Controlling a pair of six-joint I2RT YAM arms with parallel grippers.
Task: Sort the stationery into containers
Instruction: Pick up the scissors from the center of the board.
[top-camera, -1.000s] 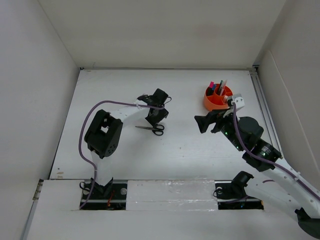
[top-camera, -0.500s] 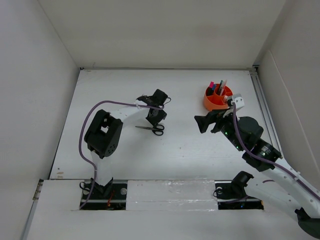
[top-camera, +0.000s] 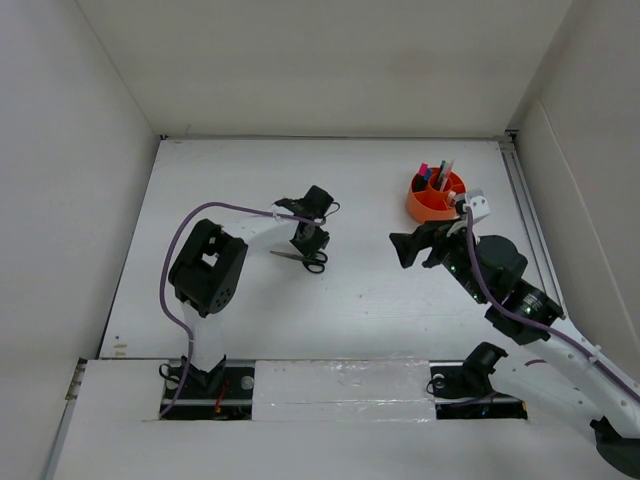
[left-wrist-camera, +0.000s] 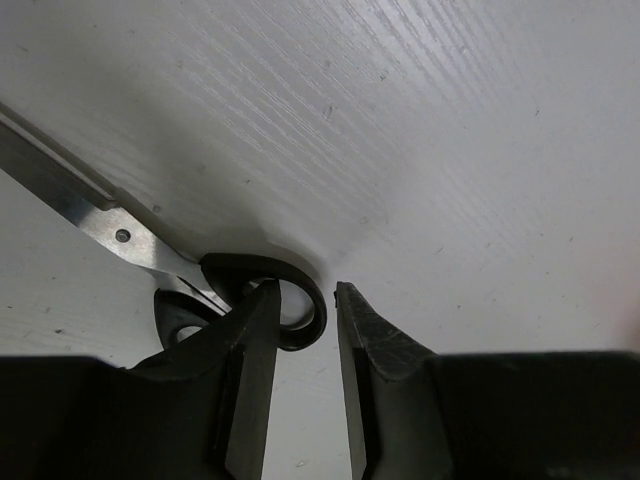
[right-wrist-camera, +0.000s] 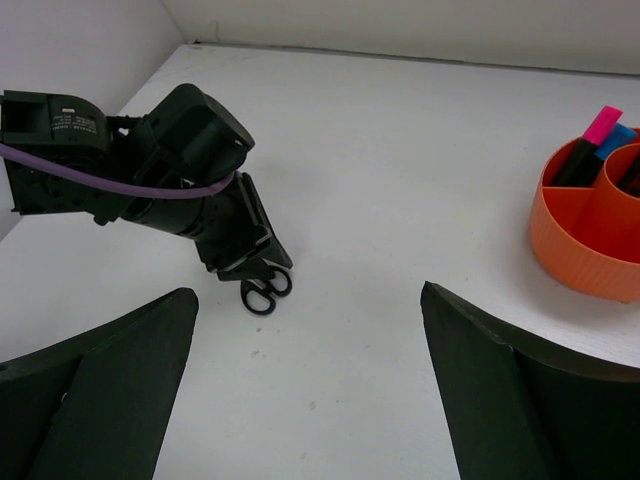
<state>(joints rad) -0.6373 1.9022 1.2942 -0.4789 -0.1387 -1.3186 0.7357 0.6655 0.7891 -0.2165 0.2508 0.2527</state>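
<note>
Black-handled scissors (left-wrist-camera: 240, 268) lie flat on the table (top-camera: 380, 300), centre-left, well apart from the orange desk pot (top-camera: 425, 210) at far right. The left gripper (left-wrist-camera: 304, 300) straddles one handle loop, fingers narrowly parted and not yet pinching, probably lining up a lift. The right gripper (right-wrist-camera: 310, 400) hangs wide open and empty near the pot.

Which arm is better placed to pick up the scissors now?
Left. The left gripper is down at the scissors, its jaws either side of one handle loop's rim. The right gripper hangs open near the orange pot, well apart from them.
</note>
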